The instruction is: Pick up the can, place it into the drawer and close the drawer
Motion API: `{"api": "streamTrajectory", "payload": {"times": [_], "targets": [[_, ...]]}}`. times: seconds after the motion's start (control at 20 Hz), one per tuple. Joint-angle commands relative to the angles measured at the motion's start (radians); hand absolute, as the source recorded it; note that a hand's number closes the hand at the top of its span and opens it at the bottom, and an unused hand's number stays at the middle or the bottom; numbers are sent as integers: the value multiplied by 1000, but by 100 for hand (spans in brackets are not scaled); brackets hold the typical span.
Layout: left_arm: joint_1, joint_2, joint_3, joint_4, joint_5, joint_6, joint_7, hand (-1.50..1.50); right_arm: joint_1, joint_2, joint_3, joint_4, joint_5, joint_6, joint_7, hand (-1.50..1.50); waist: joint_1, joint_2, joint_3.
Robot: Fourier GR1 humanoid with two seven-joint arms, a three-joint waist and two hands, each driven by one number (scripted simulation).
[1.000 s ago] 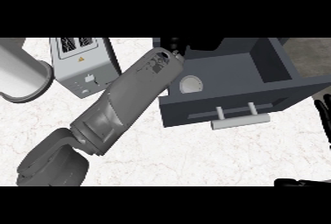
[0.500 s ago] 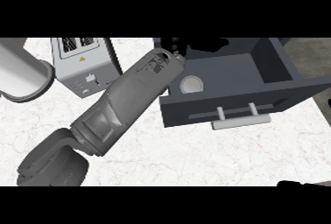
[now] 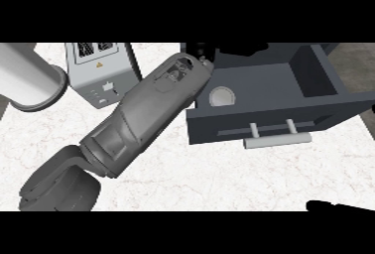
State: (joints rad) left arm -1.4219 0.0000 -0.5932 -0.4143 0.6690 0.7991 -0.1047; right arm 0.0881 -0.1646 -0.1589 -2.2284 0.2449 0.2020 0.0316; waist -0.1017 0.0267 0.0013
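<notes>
The can [image 3: 221, 96] shows as a pale round top inside the open dark grey drawer [image 3: 322, 111], close to its left wall. My left forearm runs from the lower left up to the drawer's back left corner. Beyond its wrist, my left hand [image 3: 199, 50] shows only as a dark shape at the view's upper edge, above the can and apart from it. The drawer's front carries a light bar handle [image 3: 275, 140] and stands pulled out toward me. Only a black sliver of my right hand [image 3: 338, 206] shows at the lower right edge.
A grey toaster-like appliance [image 3: 102, 74] stands left of my forearm. A large white cylinder [image 3: 29, 82] lies at the far left. White marble counter [image 3: 219, 173] spreads in front of the drawer.
</notes>
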Motion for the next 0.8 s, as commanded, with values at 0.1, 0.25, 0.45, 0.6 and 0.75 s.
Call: {"api": "streamTrajectory", "payload": {"times": [0.1, 0.25, 0.45, 0.6, 0.75], "targets": [[-30, 0, 19, -23, 35, 17, -36, -150, -51, -63, 63, 45, 226, -22, -45, -150, 38, -6, -1], [-20, 0, 3, -25, 36, 28, -35, -150, -79, -79, 108, 114, 354, -54, -63, -150, 57, -9, 0], [-12, 0, -23, -55, 31, 66, -5, -150, -141, -105, 171, 151, 499, -61, -2, -150, 76, -19, -1], [-66, 0, 17, -13, 26, 16, 32, -150, -151, -87, 256, 249, 633, -114, -25, -150, 96, -20, -1], [-34, 13, 10, -41, 2, 28, 31, -150, -129, -92, 278, 313, 712, -151, -36, -150, 102, -26, -1]]}}
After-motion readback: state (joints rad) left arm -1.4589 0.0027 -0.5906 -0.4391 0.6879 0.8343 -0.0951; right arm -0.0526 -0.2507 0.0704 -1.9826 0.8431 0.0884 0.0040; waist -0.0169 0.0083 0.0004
